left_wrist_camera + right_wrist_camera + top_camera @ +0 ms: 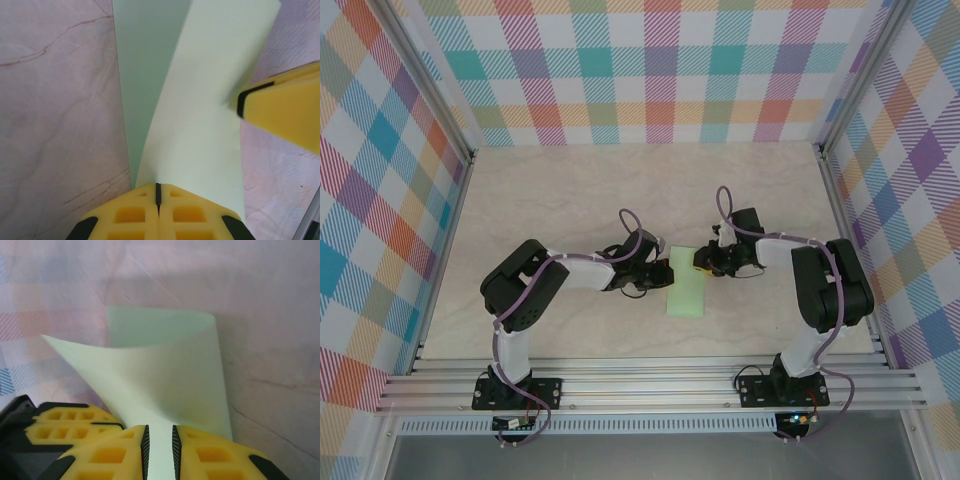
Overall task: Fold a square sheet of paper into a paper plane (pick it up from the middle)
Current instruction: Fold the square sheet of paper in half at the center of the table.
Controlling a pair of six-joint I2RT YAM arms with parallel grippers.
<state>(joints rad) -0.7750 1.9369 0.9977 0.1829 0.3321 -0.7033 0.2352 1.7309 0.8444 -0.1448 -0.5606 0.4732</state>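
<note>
The square sheet of paper, pale mint green, lies at the table's middle, doubled over into a narrow strip. In the left wrist view one half of the sheet curls up over the other, and my left gripper is shut on its near edge. My left gripper sits at the strip's left side and my right gripper at its upper right. In the right wrist view my right gripper has its jaws a small gap apart, with the lifted paper beneath them, showing through the gap.
The pale marbled tabletop is walled by checked panels at the back and both sides. An aluminium rail runs along the near edge. A yellow finger of the right gripper shows close beside the paper in the left wrist view.
</note>
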